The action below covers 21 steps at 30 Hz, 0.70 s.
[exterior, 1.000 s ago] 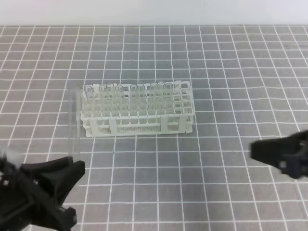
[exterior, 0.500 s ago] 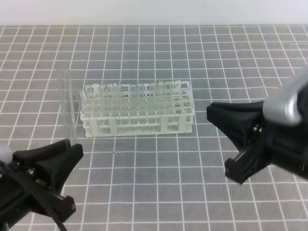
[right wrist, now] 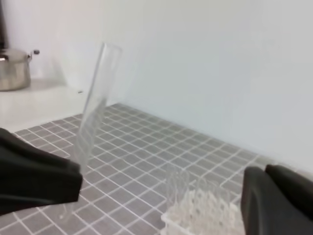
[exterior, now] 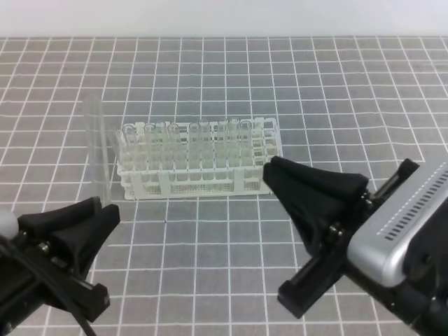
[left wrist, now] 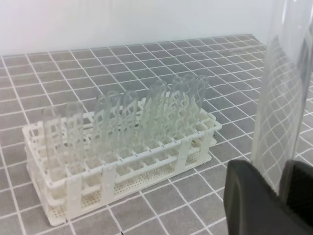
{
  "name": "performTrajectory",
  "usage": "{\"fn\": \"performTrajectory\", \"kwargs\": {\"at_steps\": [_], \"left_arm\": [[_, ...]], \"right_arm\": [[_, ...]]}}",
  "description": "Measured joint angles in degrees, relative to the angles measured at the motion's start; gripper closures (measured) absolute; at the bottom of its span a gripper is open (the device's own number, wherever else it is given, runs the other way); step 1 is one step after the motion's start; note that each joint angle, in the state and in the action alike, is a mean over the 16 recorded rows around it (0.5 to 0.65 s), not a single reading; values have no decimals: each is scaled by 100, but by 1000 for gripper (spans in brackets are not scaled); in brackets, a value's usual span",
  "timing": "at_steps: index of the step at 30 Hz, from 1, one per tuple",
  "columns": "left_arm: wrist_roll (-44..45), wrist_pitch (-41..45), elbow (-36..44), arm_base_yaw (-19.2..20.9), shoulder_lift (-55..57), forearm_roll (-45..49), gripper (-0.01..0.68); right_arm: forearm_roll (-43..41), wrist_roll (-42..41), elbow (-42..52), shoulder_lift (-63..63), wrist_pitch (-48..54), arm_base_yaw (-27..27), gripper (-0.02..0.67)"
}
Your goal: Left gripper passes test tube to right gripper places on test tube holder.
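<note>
The test tube [exterior: 98, 150] is clear and stands upright left of the rack, its lower end pinched in my left gripper [exterior: 105, 213], which is shut on it. In the left wrist view the test tube [left wrist: 283, 88] rises between the black fingers of that left gripper [left wrist: 283, 171]. The white test tube holder [exterior: 203, 185] sits mid-table with several clear tubes standing in it. My right gripper [exterior: 274, 175] hovers in front of the holder's right end and points left. Its jaws look closed together with nothing in them, and it is well apart from the tube. The right wrist view shows the test tube [right wrist: 95, 107], the left gripper [right wrist: 44, 176] and the test tube holder [right wrist: 195, 210].
The table [exterior: 336, 91] is covered in a grey tile pattern with white lines, and a white wall runs behind it. A steel pot [right wrist: 14, 71] stands on a white counter far beyond the table's left side.
My right gripper has swept in from the right edge toward the middle and now looms before the rack. The left gripper first lifted the tube up and left, then held nearly still.
</note>
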Motion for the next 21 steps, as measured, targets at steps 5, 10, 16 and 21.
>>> {"fn": "performTrajectory", "kwargs": {"at_steps": [5,10,16,21], "left_arm": [[2,-74,0,2,0,102,645],[2,-198,0,2,-1,145,656],[1,-337,0,1,0,152,650],[4,-436,0,-1,0,151,639]], "right_arm": [[-256,295,-202,254,-228,162,532],[-474,703,-551,587,-234,185,415],[-581,988,-1089,1096,-184,185,303],[-574,1147,-1516,1523,-133,185,270]]}}
